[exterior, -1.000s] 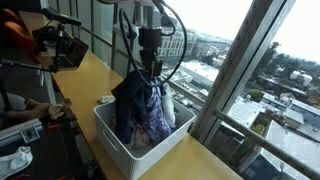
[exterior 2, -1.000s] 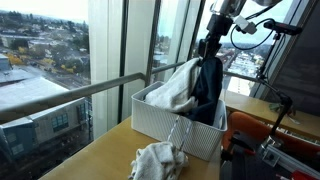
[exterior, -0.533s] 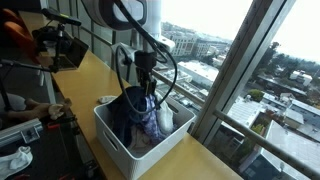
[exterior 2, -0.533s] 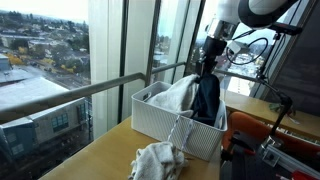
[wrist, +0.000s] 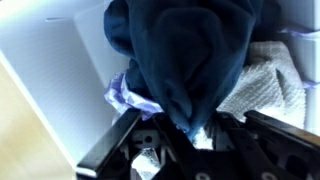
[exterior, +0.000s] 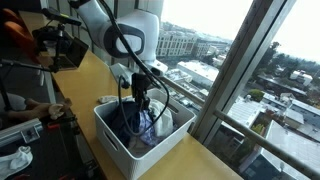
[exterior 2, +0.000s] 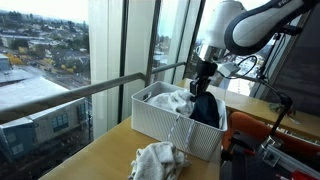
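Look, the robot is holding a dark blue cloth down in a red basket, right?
Almost. The basket is white, not red; both exterior views show its white walls. The rest is right: the gripper is shut on the dark blue cloth, which hangs down into the basket.

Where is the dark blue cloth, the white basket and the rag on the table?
dark blue cloth (wrist: pixel 180 60): wrist view, middle of its bunched folds.
white basket (exterior 2: pixel 155 122): in an exterior view, its front wall.
rag (exterior 2: pixel 158 161): in an exterior view, middle of the crumpled heap.
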You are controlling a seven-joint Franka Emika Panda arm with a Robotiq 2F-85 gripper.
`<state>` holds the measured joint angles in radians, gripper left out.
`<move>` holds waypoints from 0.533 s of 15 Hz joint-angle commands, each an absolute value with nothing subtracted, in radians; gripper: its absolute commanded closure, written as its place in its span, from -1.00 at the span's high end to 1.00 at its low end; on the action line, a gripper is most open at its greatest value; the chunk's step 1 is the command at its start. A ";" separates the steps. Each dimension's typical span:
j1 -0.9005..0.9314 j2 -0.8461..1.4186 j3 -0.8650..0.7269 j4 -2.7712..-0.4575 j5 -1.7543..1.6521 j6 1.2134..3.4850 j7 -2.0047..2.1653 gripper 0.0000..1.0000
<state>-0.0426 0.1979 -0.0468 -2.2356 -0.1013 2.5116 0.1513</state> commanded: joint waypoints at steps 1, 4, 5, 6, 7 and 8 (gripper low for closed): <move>-0.018 0.310 -0.039 -2.201 -0.096 2.565 0.136 -0.89; 0.001 0.401 -0.032 -2.172 -0.086 2.586 0.130 -0.89; 0.006 0.427 -0.031 -2.160 -0.083 2.590 0.128 -0.89; 0.008 0.453 -0.029 -2.145 -0.079 2.589 0.125 -0.89; 0.011 0.476 -0.028 -2.128 -0.076 2.584 0.123 -0.89; 0.013 0.497 -0.026 -2.111 -0.073 2.577 0.121 -0.89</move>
